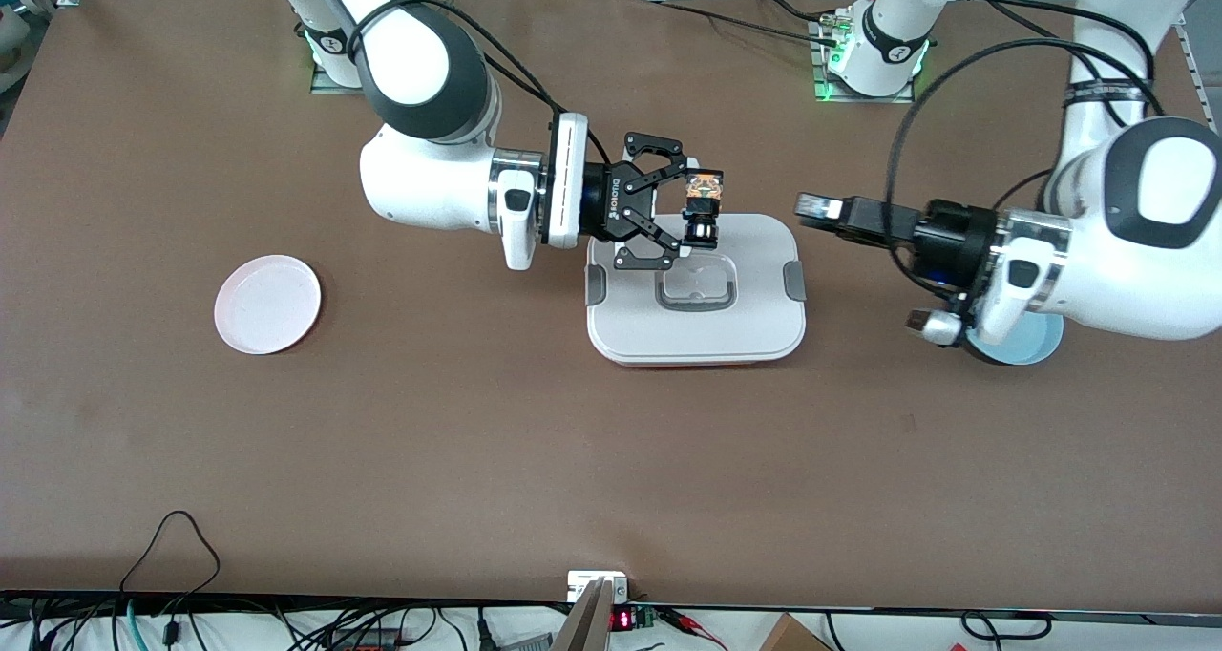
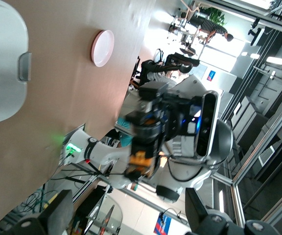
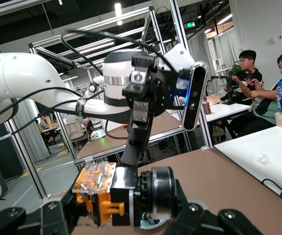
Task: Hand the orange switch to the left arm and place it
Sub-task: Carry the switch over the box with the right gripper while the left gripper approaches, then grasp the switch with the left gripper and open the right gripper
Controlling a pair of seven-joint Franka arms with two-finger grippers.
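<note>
Two grippers face each other over the big white rounded-rectangular lidded box [image 1: 697, 293]. My right gripper [image 1: 680, 221] pinches the tiny black cylindrical push-button orange switch [image 1: 705, 210] above the lid's 12 o'clock edge. My left gripper [image 1: 818, 206], at 3 o'clock from it, hangs spread wide. I judge the switch light, rigid and slick plastic; I would take it by the black barrel [image 3: 158, 196], not the orange body [image 3: 97, 193].
</note>
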